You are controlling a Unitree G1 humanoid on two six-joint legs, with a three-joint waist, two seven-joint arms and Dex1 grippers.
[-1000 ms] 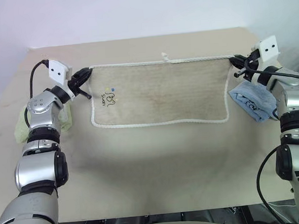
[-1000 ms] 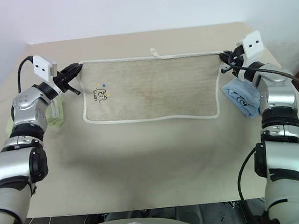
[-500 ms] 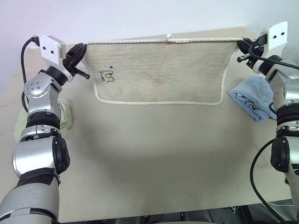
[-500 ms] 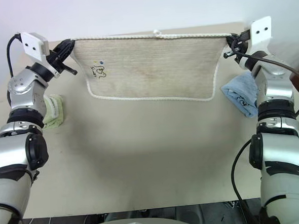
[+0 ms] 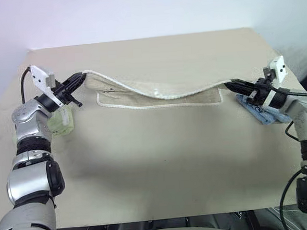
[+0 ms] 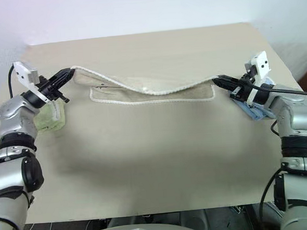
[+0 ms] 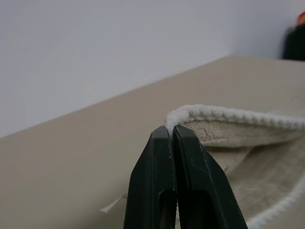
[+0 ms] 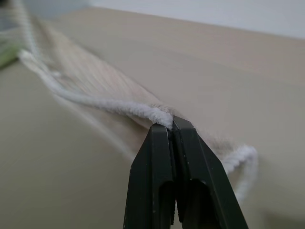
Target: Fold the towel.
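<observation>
The beige towel (image 5: 157, 91) with white corded edging hangs slack between my two grippers, low over the middle of the tan table (image 5: 156, 161). Its near edge (image 5: 158, 105) rests on the table and the held edge sags across it. My left gripper (image 5: 81, 75) is shut on the towel's left corner (image 7: 172, 119). At the right side my right gripper (image 5: 228, 82) is shut on the other corner (image 8: 164, 119). Both grippers point inward, roughly level, well above the table.
A small light-green towel (image 5: 60, 123) lies on the table under my left forearm. A folded light-blue towel (image 5: 263, 113) lies beneath my right wrist. The table's far edge meets a white wall.
Both grippers came down and back toward me with the corners. The towel, held taut and high half a second ago, now droops and lies partly on the table.
</observation>
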